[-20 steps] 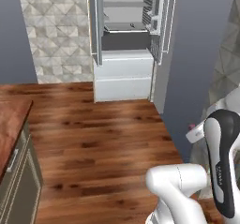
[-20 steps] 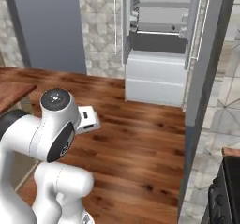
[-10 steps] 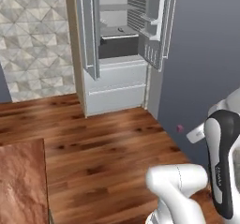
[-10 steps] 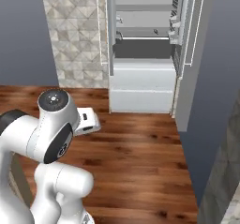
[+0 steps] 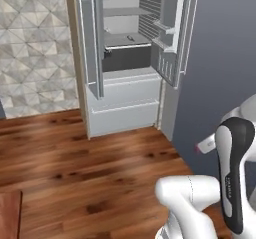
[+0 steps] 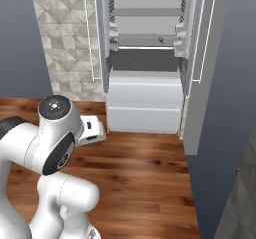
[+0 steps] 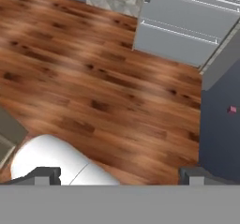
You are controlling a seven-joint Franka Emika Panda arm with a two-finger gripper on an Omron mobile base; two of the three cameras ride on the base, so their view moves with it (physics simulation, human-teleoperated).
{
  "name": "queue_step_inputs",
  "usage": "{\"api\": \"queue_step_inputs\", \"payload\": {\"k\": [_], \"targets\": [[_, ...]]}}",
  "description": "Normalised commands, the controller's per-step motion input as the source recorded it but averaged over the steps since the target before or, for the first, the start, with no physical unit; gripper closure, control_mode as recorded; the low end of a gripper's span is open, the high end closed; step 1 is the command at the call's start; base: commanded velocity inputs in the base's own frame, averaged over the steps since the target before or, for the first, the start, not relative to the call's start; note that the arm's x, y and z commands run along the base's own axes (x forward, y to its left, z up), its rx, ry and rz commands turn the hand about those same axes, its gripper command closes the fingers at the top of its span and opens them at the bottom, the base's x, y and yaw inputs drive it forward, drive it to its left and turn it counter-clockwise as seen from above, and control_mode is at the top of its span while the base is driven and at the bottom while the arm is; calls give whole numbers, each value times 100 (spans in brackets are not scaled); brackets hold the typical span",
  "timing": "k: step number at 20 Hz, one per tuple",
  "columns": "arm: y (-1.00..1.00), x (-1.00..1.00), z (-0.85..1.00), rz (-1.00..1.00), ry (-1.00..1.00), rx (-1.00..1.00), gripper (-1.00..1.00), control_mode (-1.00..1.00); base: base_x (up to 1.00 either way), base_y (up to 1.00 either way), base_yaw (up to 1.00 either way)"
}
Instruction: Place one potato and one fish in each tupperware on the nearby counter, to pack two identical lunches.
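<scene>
My gripper (image 7: 117, 174) is wide open w/ nothing in it, above the wood floor (image 7: 93, 78). I see the fridge (image 5: 130, 58) ahead, both doors open (a small dark thing on its shelf (image 5: 131, 38), can't tell what).

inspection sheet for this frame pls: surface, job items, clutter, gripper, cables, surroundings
Surface: wood plank floor; a reddish-brown counter corner shows at the lower left of the left base view.
Job's things: nothing seen; a small dark item sits on a fridge shelf, too small to identify.
Clutter: nothing seen.
Grippers: gripper open, holding nothing, over the floor.
Cables: nothing seen.
Surroundings: fridge ahead with both upper doors open, two closed drawers below; tiled wall to its left, grey wall to its right.
</scene>
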Motion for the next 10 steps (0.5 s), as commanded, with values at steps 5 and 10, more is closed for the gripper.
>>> {"api": "queue_step_inputs", "payload": {"k": [5,10], "targets": [[0,0,0,0,0,0,-100,100,56,-59,18],[0,0,0,0,0,0,-100,100,71,-7,11]]}}
